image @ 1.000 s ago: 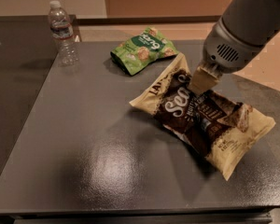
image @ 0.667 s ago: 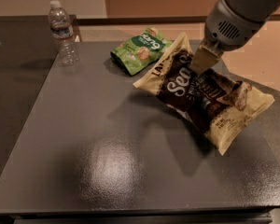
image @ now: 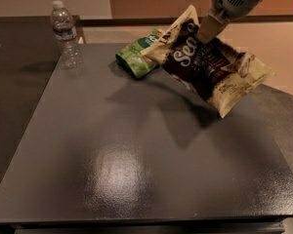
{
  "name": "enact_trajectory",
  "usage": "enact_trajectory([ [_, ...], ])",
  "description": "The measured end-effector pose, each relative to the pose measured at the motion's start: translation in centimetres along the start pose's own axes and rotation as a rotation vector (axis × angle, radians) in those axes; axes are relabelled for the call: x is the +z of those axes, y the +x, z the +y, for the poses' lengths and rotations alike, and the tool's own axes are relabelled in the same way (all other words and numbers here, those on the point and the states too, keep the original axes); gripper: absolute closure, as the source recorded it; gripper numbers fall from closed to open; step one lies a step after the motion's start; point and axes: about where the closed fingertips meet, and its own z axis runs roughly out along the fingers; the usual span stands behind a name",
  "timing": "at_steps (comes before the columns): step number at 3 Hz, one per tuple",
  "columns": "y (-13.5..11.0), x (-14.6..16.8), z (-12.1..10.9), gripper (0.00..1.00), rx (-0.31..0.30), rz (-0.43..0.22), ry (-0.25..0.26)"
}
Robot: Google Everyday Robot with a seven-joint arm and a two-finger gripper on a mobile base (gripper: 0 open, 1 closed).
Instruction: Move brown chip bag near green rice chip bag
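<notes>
The brown chip bag (image: 210, 65) hangs in the air above the back right of the dark table (image: 136, 145), tilted, with its upper left end over the green bag. My gripper (image: 208, 29) is shut on the brown bag's upper edge and holds it up. The green rice chip bag (image: 136, 56) lies flat on the table at the back, just left of and partly behind the brown bag's cream end. The brown bag casts a shadow on the table beneath it.
A clear plastic water bottle (image: 66, 34) stands upright at the table's back left corner. A lower dark surface lies to the left and a tan floor to the back right.
My gripper has lifted the brown chip bag off the table and carried it up and toward the green bag. The green bag and bottle have not moved on the table.
</notes>
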Motion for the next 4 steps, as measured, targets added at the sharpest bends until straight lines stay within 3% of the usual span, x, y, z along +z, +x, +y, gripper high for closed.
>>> enact_trajectory([
  [1,-1.5,0.8,-2.7,0.83,0.016,-0.048,0.024],
  [2,-3.1,2.0,-4.3,0.58,0.008,-0.095,0.031],
  [3,-4.4,3.4,-4.9,0.36,-0.039,-0.138,0.02],
  [4,-4.4,3.6,-4.8,0.12,-0.043,-0.135,0.018],
])
